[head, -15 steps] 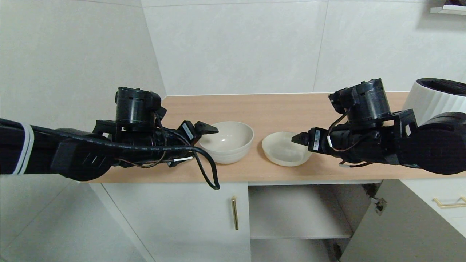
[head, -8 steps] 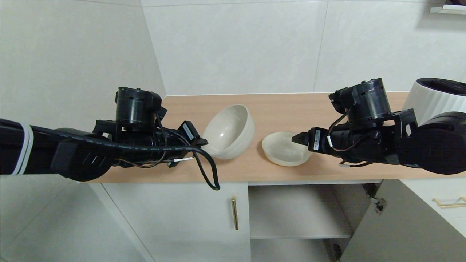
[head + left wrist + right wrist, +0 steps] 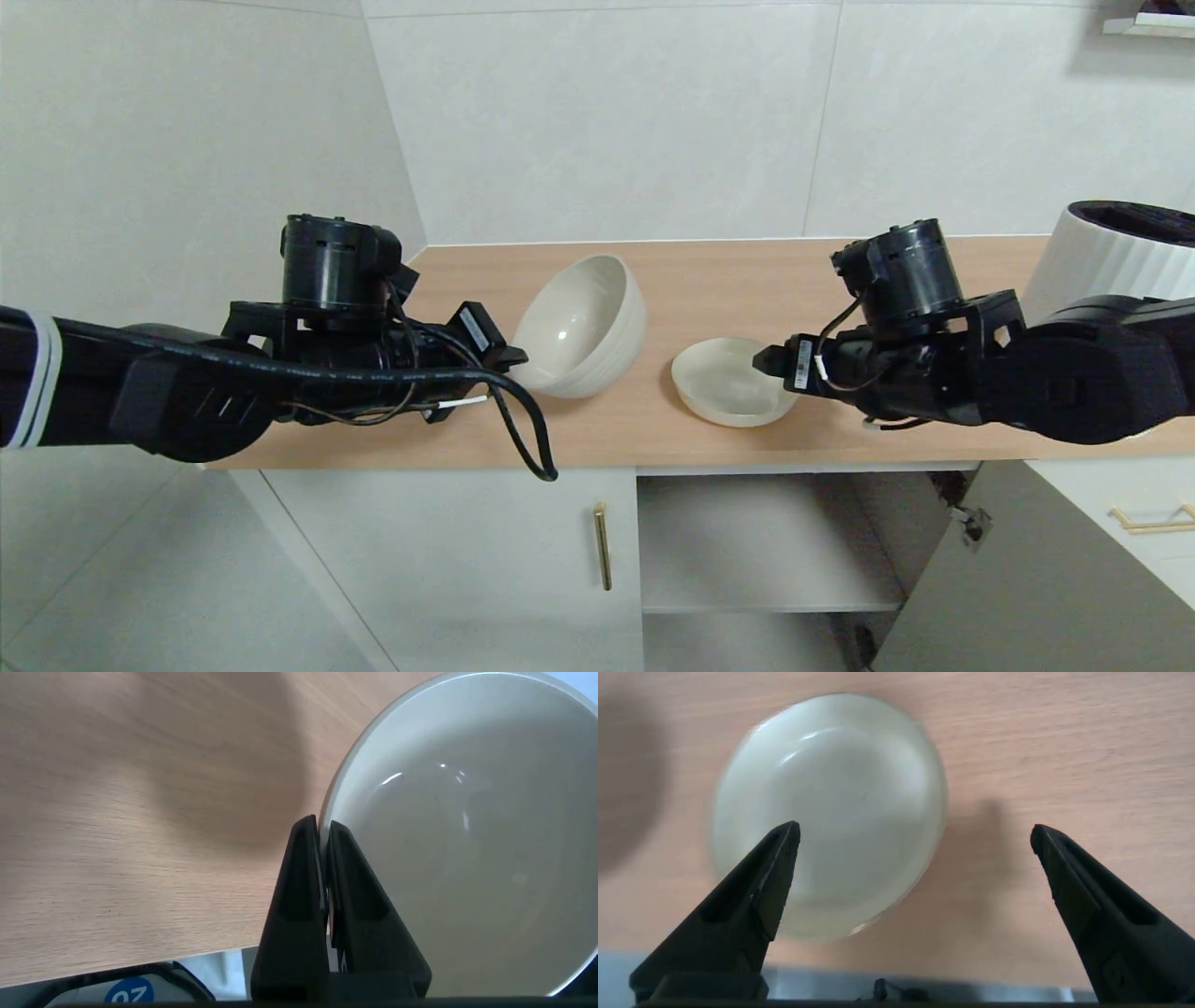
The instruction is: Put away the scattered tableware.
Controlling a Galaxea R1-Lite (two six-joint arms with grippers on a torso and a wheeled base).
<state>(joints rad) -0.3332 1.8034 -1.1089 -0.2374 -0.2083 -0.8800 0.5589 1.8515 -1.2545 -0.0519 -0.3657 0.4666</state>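
**Wood counter, two bowls, one tilted in the left grip**

We see an open cabinet under the wooden countertop. The right gripper, jaws spread, hovers at the small bowl near the front edge. The left gripper pinches the rim of the tilted large bowl. A white ribbed pot stands far right.

Pinched thin between the two black fingers of the end effector: the rim of a cream bowl. Barely any gap between the fingers, one inside the rim, one outside. On the inner finger's side, the bowl's smooth hollow, facing the camera, with small glints of light. On the outer finger's side and beyond the tips, bare light-wood tabletop, softly shadowed close to the bowl. Back by the base of the fingers, a corner of a blue label.
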